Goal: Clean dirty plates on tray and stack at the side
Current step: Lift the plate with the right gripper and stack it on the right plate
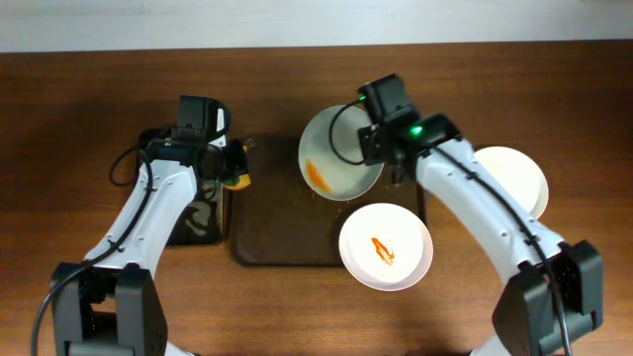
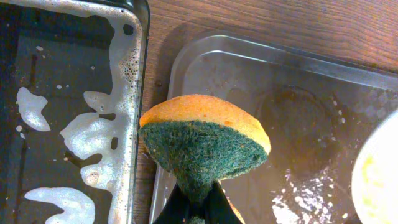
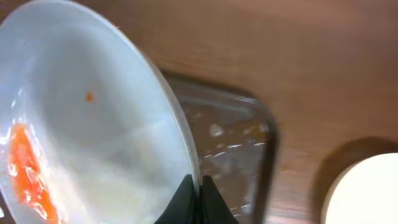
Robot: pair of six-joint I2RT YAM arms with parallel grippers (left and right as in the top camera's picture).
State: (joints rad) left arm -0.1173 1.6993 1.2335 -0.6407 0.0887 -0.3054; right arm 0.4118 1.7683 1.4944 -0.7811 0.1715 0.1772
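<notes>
While right gripper (image 3: 198, 188) clamps only the right-hand rim of tilted plate (image 3: 93, 124) above tray (image 1: 282, 232) and left gripper (image 2: 198, 202) pinches sponge (image 2: 205, 140), scrub pressure could lever plate loose.

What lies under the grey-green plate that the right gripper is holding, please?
The dark brown tray, its floor wet and smeared. The plate, held by its rim in the right gripper, hides the patch directly beneath it.

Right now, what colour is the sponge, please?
The sponge: orange-yellow, dark green scouring face; clearest in left wrist view.
</notes>
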